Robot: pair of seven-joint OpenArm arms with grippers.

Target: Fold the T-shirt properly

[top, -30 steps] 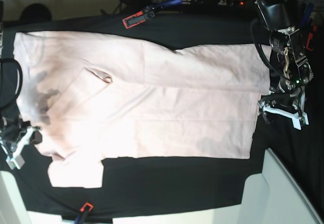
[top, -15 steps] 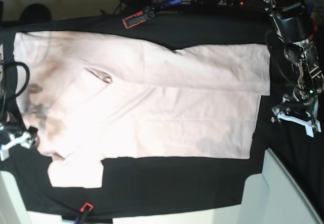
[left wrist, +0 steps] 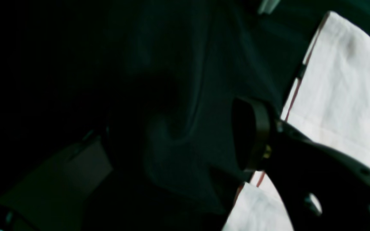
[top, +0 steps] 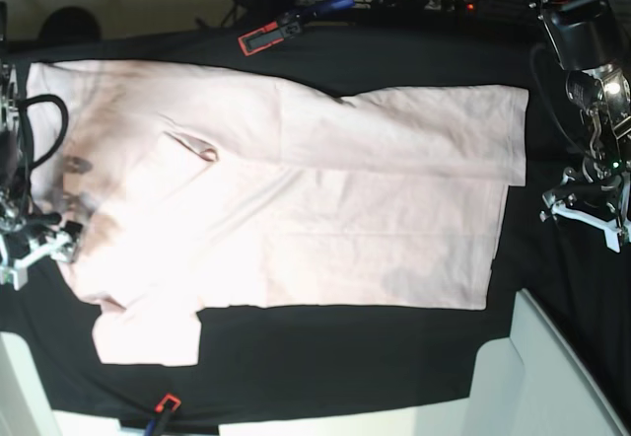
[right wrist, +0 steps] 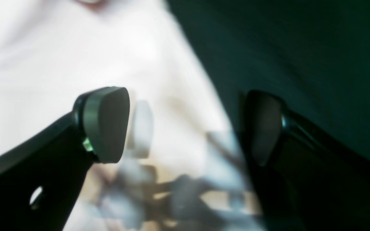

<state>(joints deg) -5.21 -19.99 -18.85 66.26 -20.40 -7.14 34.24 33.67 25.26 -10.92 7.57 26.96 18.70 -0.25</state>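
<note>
My right gripper (right wrist: 185, 128) gapes empty over the T-shirt (top: 296, 199) edge at nine o'clock; left gripper (top: 590, 209) looks parted, empty at three. A one-layer pinch would skew my fold.

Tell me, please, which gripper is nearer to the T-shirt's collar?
Right. The right gripper hovers open at the shirt's edge close to the collar; the left gripper sits over the black cloth beyond the T-shirt's hem.
</note>
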